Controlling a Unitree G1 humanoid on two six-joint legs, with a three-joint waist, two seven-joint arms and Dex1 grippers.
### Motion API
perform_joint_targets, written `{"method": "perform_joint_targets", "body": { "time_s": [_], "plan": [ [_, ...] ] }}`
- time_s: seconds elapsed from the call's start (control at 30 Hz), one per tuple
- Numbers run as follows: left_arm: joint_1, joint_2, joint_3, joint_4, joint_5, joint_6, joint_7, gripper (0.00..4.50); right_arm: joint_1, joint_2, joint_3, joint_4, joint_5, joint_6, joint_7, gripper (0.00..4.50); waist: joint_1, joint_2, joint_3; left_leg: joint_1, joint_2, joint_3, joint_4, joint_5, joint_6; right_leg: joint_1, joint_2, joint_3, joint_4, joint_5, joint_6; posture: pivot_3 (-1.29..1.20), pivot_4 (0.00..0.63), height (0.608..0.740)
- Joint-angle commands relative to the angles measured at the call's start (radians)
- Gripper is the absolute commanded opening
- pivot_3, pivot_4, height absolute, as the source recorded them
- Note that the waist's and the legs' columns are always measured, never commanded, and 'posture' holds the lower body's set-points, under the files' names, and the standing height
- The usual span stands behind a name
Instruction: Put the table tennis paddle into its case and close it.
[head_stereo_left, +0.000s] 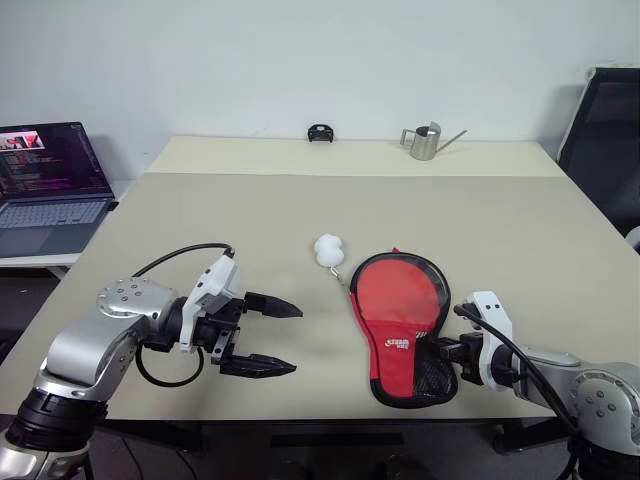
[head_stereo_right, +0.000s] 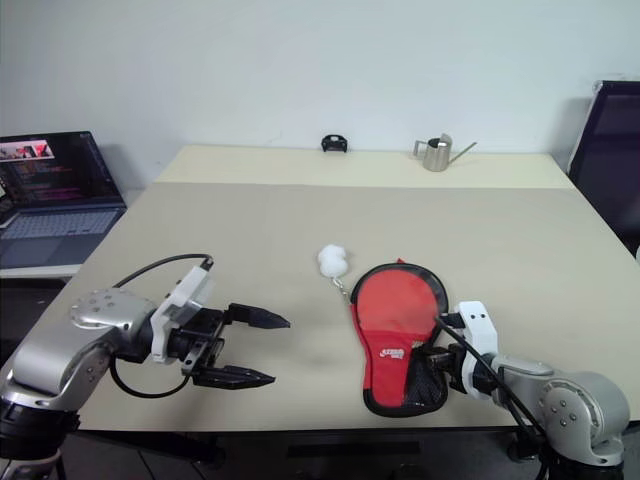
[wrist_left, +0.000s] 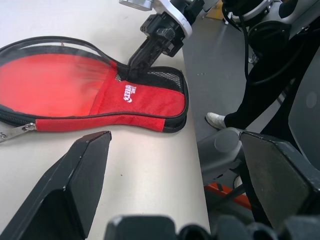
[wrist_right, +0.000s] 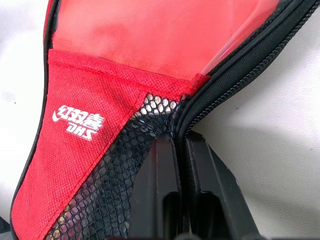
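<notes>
While the right gripper (head_stereo_left: 443, 351) pinches the case (head_stereo_left: 400, 325) rim, steadying it, the paddle sits inside. Left gripper (head_stereo_left: 270, 338) wide open, empty.

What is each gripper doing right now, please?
Left gripper: open, holding nothing, above the table.
Right gripper: shut on the case, at its zipper rim by the mesh pocket.

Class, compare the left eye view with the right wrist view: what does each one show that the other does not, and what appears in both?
Left eye view alone: the open left gripper, a small white ball, a steel watering can and an open laptop.

Right wrist view alone: the zipper teeth and white print in fine detail.

Both: the flat black and red paddle-shaped case with its mesh pocket, the right gripper shut on its zipper rim, and the table.
</notes>
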Motion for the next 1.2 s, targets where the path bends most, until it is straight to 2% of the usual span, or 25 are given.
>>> {"method": "perform_joint_targets", "body": {
  "time_s": [0.03,0.07,0.1,0.13,0.37,0.5,0.7,0.77,0.9,1.0,1.13,1.2],
  "plan": [
    [-0.018,0.0,0.008,-0.005,0.001,-0.017,-0.004,4.5,0.024,0.02,-0.016,0.021,0.01,0.045,-0.063,0.01,0.0,0.0,0.0,0.0,0.0,0.0,0.0,0.0,0.0,0.0,0.0,0.0,0.0,0.0,0.0,0.0,0.15,0.74],
    [-0.018,0.0,0.008,-0.006,0.002,-0.017,-0.003,4.5,0.023,0.019,-0.018,0.019,0.007,0.045,-0.075,0.01,0.0,0.0,-0.001,0.001,0.0,0.0,0.0,0.0,0.0,0.0,0.0,0.0,0.0,0.0,0.0,0.0,0.15,0.74],
    [-0.017,0.0,0.008,-0.007,0.002,-0.017,-0.002,4.5,0.023,0.022,-0.025,0.018,0.007,0.045,-0.087,0.57,0.0,0.0,-0.001,0.001,0.0,0.0,0.0,0.0,0.0,0.001,0.0,0.0,0.0,0.0,0.0,0.0,0.15,0.74],
    [-0.016,-0.001,0.009,-0.008,0.003,-0.017,0.0,4.5,0.023,0.025,-0.033,0.017,0.007,0.045,-0.096,0.75,0.0,0.0,-0.001,0.002,0.0,0.0,0.0,0.0,0.0,0.001,0.0,0.0,0.0,0.0,0.0,0.0,0.15,0.74],
    [-0.001,-0.001,0.02,-0.014,0.003,-0.018,0.012,4.5,0.069,-0.021,-0.099,-0.001,0.056,0.045,-0.104,3.02,0.003,-0.003,-0.007,0.003,0.0,0.0,0.002,0.0,0.0,0.004,0.0,0.0,0.001,0.0,0.0,0.0,0.15,0.74],
    [0.009,-0.004,0.025,-0.016,0.001,-0.02,0.022,4.5,0.063,-0.055,-0.124,-0.002,0.058,0.045,-0.1,4.14,0.009,-0.004,-0.009,0.004,-0.001,0.0,0.003,0.0,0.0,0.005,0.0,0.0,0.001,0.0,0.0,0.0,0.15,0.74],
    [0.017,-0.013,0.037,-0.019,-0.007,-0.019,0.048,4.5,-0.018,-0.128,-0.178,-0.01,0.105,0.043,0.029,4.14,0.008,-0.003,-0.008,0.004,-0.001,0.0,0.006,0.0,0.001,0.006,0.0,0.0,0.001,0.001,0.002,0.0,0.15,0.74],
    [0.021,-0.018,0.042,-0.018,-0.008,-0.021,0.061,4.5,-0.039,-0.128,-0.198,-0.015,0.155,0.031,0.088,4.49,0.005,-0.003,-0.008,0.004,0.001,0.0,0.006,0.0,0.001,0.006,0.002,0.0,0.001,0.001,0.001,0.0,0.15,0.74],
    [0.02,-0.03,0.051,-0.018,-0.011,-0.016,0.088,4.5,-0.062,-0.167,-0.193,-0.013,0.188,-0.018,0.171,4.49,-0.004,-0.002,-0.008,0.003,0.002,0.0,0.005,0.0,0.001,0.004,0.004,0.001,0.002,0.001,0.001,0.0,0.15,0.74],
    [0.017,-0.041,0.06,-0.015,-0.012,-0.014,0.114,4.5,-0.049,-0.252,-0.12,-0.021,0.152,-0.103,0.256,4.49,-0.004,-0.002,-0.008,0.003,0.002,0.0,0.005,0.0,0.001,0.004,0.004,0.002,0.001,0.001,0.001,0.0,0.15,0.74],
    [0.009,-0.063,0.084,0.014,0.004,-0.016,0.179,4.5,-0.026,-0.391,0.07,-0.083,0.036,-0.338,0.448,4.49,-0.004,-0.001,-0.007,0.003,0.002,0.0,0.005,0.0,0.001,0.004,0.004,0.002,0.001,0.001,0.001,0.0,0.15,0.74],
    [-0.001,-0.074,0.094,0.03,0.008,-0.013,0.211,4.5,-0.021,-0.437,0.126,-0.083,-0.016,-0.438,0.524,4.49,-0.004,-0.001,-0.007,0.003,0.002,0.0,0.005,0.0,0.001,0.004,0.004,0.002,0.001,0.001,0.001,0.0,0.15,0.74]
  ]
}}
